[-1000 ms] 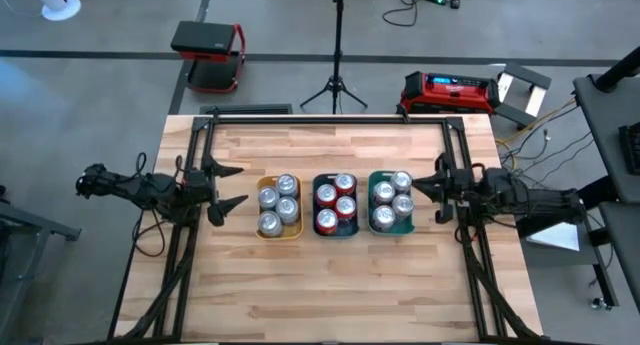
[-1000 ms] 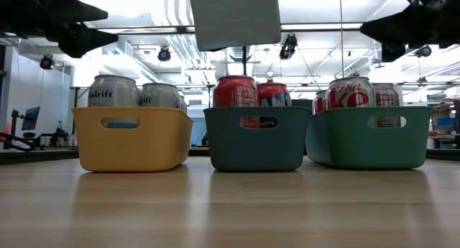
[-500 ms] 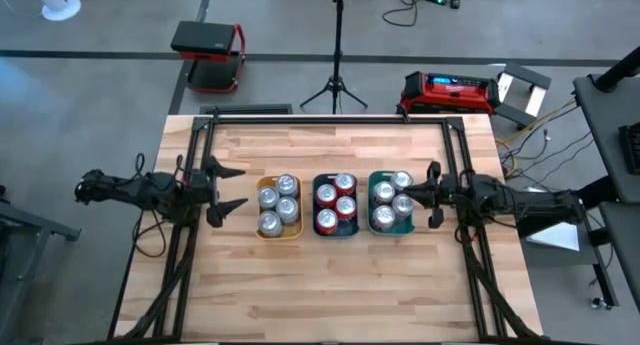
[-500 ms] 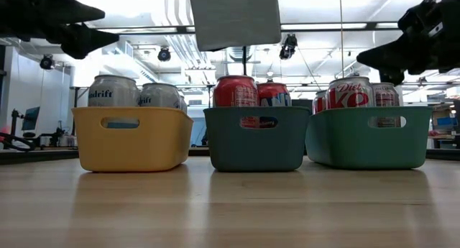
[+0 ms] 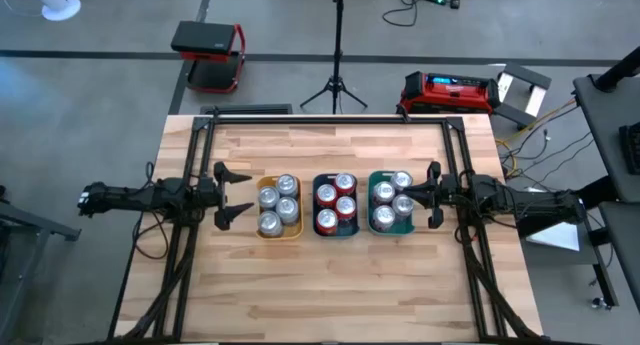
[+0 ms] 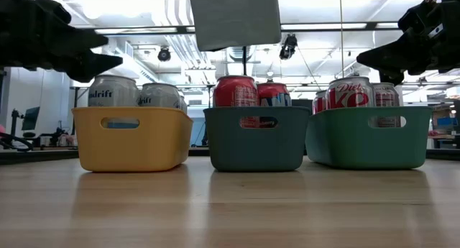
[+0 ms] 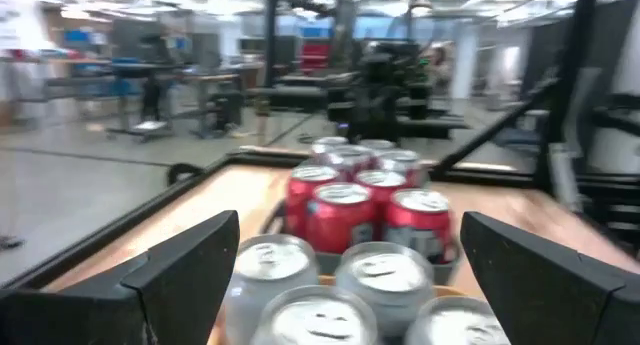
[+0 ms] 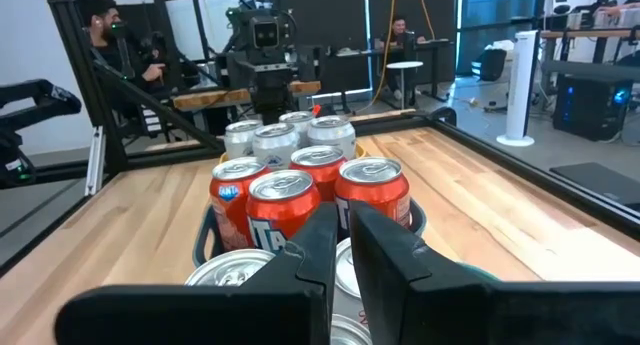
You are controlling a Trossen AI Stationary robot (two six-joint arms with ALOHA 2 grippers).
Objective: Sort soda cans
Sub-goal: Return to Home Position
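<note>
Looks all sorted: soda cans [image 5: 337,203] packed by kind in yellow tray [image 6: 144,147], dark tray [image 6: 255,144] and green tray [image 6: 366,144] on the desk [image 5: 330,285]. Nothing left to grab, so empty: left claw [image 5: 228,194] spread wide beside the yellow one, right claw [image 8: 343,225] pinched together by the green one.

Grey concrete floor [image 5: 90,95], black tripod stand [image 5: 337,65] beyond the wooden table [image 5: 330,285]

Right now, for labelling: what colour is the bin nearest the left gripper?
Yellow bin; clearest in the low view.
</note>
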